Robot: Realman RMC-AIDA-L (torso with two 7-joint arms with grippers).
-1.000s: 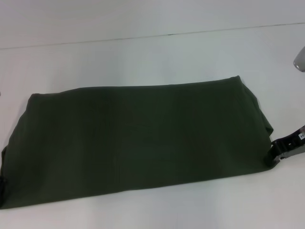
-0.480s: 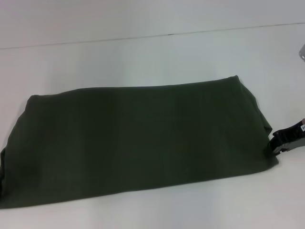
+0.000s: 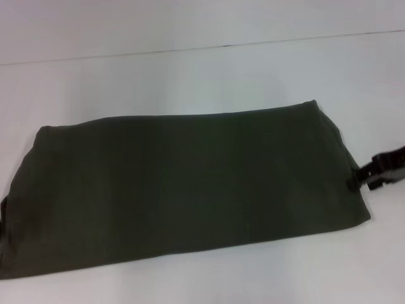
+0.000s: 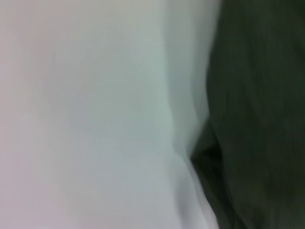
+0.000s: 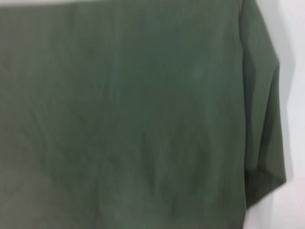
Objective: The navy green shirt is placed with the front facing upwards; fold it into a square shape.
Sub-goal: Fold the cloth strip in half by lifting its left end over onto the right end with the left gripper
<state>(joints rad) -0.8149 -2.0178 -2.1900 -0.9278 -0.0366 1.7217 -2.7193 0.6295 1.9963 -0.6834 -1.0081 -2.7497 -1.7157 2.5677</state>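
While the dark olive-green cotton shirt (image 3: 183, 190) lies as a long band across the white counter (image 3: 190, 69), the right end effector (image 3: 378, 172) sits at its right edge, grip state unclear. A snagged edge could drag the fold open.

The navy green shirt (image 3: 183, 190) lay flat across the desk (image 3: 190, 69), folded into a long band and covering most of the near half. Bare desk surface extended behind the band and along its near edge. The right gripper (image 3: 380, 172) occupied the gap just beside the band's right end.
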